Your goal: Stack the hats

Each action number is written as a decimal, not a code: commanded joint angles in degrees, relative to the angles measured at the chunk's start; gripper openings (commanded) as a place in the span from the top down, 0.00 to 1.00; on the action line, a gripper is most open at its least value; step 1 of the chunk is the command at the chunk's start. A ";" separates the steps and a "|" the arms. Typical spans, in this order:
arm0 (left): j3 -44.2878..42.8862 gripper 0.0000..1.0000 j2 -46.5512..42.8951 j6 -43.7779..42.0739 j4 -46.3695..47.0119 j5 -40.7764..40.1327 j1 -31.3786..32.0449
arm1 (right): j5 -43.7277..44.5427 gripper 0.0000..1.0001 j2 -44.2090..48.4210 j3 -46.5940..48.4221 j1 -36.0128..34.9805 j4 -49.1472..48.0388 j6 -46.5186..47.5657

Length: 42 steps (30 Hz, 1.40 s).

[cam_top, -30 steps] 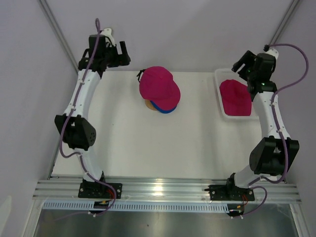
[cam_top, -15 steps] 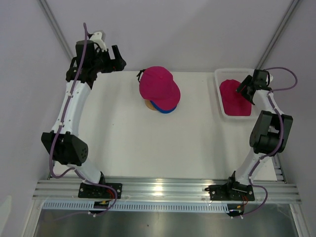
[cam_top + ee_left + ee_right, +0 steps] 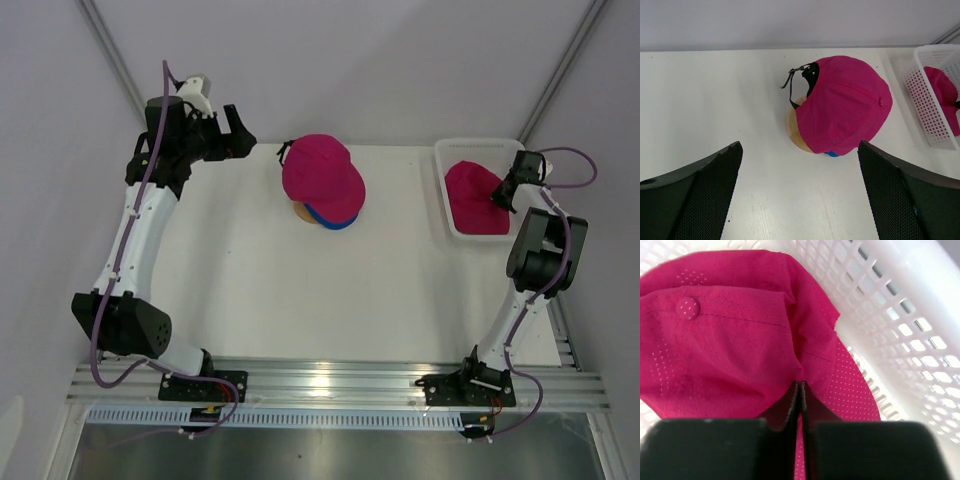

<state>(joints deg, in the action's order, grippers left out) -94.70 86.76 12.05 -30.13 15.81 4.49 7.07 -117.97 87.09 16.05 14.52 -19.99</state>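
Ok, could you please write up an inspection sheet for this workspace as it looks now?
Surface: white table, no stains seen.
Job's things: top pink hat sits over a blue hat on the wooden stand; second pink hat lies in the white basket.
Clutter: nothing seen.
Pincers: left pincer open, near the far left corner, holding nothing; right pincer shut on the second pink hat's fabric inside the basket.
Cables: purple left cable and right cable follow their arms, clear of the hats.
Surroundings: pale walls; metal rail at the near edge.
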 commanded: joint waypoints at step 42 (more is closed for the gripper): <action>7.86 0.00 -11.89 8.41 11.49 4.13 2.38 | -52.40 1.00 7.08 16.34 -29.68 -34.74 -24.04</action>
<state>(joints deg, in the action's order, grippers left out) -88.38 73.36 17.19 -20.88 19.84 9.43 -40.40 -105.49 96.92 -13.08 -13.54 -40.25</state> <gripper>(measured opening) 0.994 0.006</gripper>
